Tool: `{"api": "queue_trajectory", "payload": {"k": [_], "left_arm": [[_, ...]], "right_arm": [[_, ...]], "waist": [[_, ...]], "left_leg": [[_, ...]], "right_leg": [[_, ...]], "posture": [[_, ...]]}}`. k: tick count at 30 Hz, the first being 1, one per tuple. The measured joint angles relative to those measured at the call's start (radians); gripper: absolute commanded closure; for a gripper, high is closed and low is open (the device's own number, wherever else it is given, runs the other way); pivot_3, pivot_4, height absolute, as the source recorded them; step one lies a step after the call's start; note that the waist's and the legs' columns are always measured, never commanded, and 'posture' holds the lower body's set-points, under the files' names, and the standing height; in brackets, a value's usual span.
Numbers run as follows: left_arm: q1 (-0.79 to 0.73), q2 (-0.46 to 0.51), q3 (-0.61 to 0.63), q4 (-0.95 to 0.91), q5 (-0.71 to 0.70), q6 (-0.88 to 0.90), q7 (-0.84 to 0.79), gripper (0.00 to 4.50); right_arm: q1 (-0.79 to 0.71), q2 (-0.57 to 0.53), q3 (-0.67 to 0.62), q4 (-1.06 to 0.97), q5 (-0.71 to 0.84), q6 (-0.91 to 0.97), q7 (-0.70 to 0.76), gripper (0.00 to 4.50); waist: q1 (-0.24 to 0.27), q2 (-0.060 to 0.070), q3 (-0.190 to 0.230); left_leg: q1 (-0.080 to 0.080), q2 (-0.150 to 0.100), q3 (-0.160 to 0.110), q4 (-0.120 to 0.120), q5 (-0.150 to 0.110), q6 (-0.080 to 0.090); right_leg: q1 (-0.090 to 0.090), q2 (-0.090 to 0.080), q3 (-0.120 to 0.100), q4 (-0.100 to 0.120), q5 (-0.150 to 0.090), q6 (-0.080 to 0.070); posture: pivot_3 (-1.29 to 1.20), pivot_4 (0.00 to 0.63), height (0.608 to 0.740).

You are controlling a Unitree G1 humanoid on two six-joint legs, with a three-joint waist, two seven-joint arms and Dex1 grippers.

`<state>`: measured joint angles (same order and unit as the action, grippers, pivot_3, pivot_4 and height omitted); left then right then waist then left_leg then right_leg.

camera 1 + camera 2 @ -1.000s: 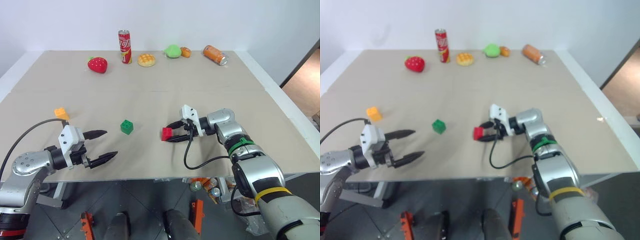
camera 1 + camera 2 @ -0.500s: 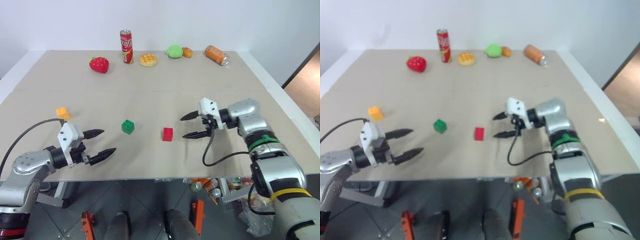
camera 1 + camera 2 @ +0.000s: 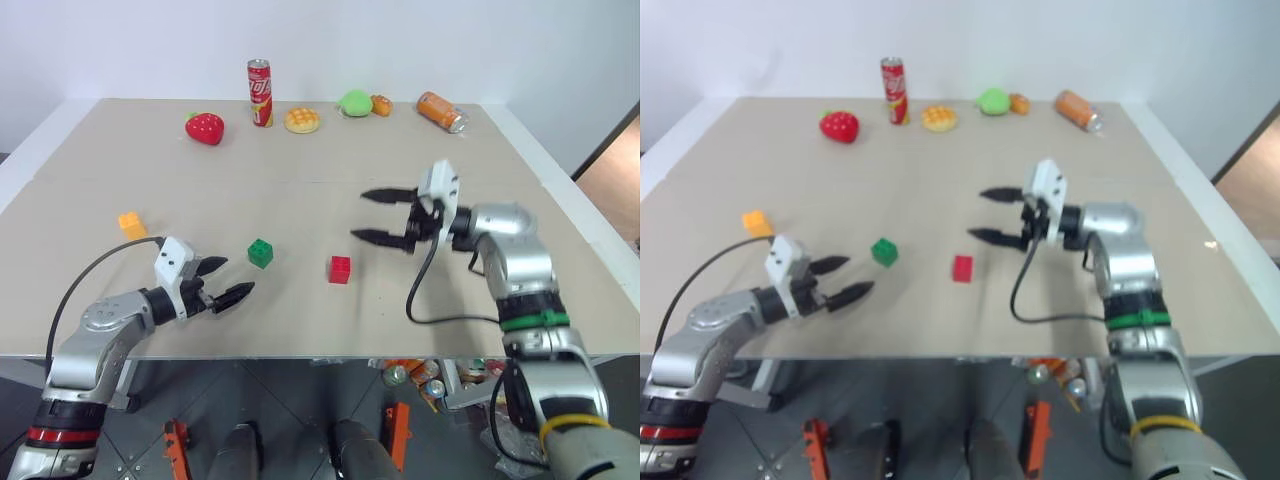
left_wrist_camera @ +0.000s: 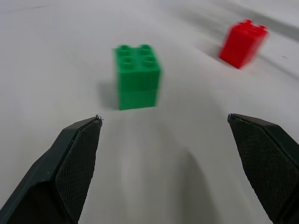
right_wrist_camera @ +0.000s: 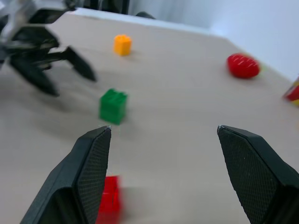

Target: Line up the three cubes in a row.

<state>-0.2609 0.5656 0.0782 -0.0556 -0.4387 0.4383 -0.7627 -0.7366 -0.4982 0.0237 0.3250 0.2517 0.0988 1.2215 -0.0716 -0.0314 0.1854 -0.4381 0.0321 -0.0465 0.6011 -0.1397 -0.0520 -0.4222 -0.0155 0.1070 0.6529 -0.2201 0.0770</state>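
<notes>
While both end effectors are gaping empty, the left end effector is sitting beside the green cube; the red cube is lying between it and the right end effector, the orange cube well apart.

Beige table against white wall

A robot test lab: a bare beige table against a white wall; toy food and cans in a row.
</notes>
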Motion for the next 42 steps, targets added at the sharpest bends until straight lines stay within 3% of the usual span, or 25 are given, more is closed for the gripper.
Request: {"api": "queue_trajectory", "payload": {"k": [7, 25, 35, 42], "left_arm": [[-0.079, -0.043, -0.01, 0.084, 0.029, 0.021, 0.046, 0.0], [-0.219, -0.164, -0.085, 0.268, 0.149, -0.027, 0.101, 0.0], [-0.229, -0.166, -0.081, 0.295, 0.165, -0.049, 0.095, 3.16], [-0.235, -0.147, -0.106, 0.335, 0.201, -0.141, 0.03, 3.19]], "right_arm": [[0.076, -0.002, -0.004, -0.258, 0.053, 0.133, -0.099, 0.73], [0.111, -0.033, -0.022, -0.312, 0.098, 0.185, -0.179, 0.73], [0.121, -0.033, -0.022, -0.312, 0.098, 0.183, -0.192, 0.71], [0.121, -0.033, -0.022, -0.312, 0.098, 0.18, -0.198, 0.71]], "waist": [[-0.003, -0.001, 0.0], [-0.001, -0.001, 0.0], [-0.001, -0.001, 0.0], [-0.001, -0.001, 0.0]], "left_leg": [[0.001, 0.0, 0.0, 0.002, 0.001, 0.0], [0.001, 0.0, 0.0, 0.002, 0.002, 0.001], [0.001, 0.0, 0.0, 0.002, 0.002, 0.0], [0.001, 0.0, 0.0, 0.002, 0.002, 0.0]], "right_leg": [[0.001, 0.0, 0.0, 0.0, 0.0, -0.004], [0.001, 0.0, 0.0, 0.0, 0.001, -0.003], [0.001, 0.0, 0.001, 0.0, 0.001, -0.002], [0.001, 0.0, 0.001, 0.0, 0.001, -0.003]], "posture": [[0.0, 0.15, 0.74], [0.0, 0.15, 0.74], [0.0, 0.15, 0.74], [0.0, 0.15, 0.74]]}}
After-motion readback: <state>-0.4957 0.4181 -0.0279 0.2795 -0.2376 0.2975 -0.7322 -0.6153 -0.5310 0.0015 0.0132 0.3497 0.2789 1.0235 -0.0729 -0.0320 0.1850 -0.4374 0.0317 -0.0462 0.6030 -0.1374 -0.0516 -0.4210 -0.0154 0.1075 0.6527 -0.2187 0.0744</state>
